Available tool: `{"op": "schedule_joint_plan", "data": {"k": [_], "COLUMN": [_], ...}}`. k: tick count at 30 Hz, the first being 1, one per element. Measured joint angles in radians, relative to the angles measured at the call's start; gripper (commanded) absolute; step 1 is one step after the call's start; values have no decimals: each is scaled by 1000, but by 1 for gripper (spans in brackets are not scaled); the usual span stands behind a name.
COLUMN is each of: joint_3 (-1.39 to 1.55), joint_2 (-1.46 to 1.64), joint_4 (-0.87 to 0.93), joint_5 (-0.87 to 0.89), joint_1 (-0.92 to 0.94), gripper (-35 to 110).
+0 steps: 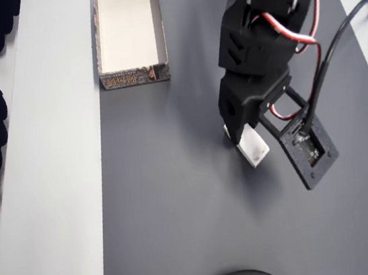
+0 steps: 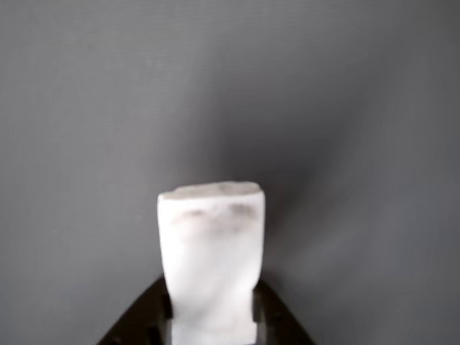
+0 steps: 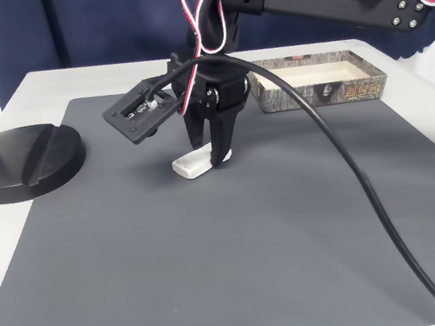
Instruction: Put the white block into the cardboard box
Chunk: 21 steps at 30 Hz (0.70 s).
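With the black two-finger gripper (image 3: 210, 157) closed around the small white rectangular block (image 1: 253, 147) lying mid-mat, lift straight up before swinging toward the shallow cream-lined cardboard box (image 1: 134, 76) at the mat's far corner.

A dark grey mat (image 3: 214, 246) spreads under me, covering most of the white desk (image 1: 56, 195). Deep blue curtain (image 3: 96, 25) hangs behind. A black round stand base (image 3: 19, 165) sits at the mat's left edge, light soft and even.
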Motion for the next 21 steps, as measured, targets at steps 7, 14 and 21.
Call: {"op": "schedule_joint_plan", "data": {"k": [7, 14, 21], "joint_3": [-6, -11, 97], "joint_2": [-8, -8, 97], "joint_4": [0, 8, 31], "joint_5": [-3, -14, -32], "joint_1": [-2, -2, -2], "gripper": [-2, -2, -2]}}
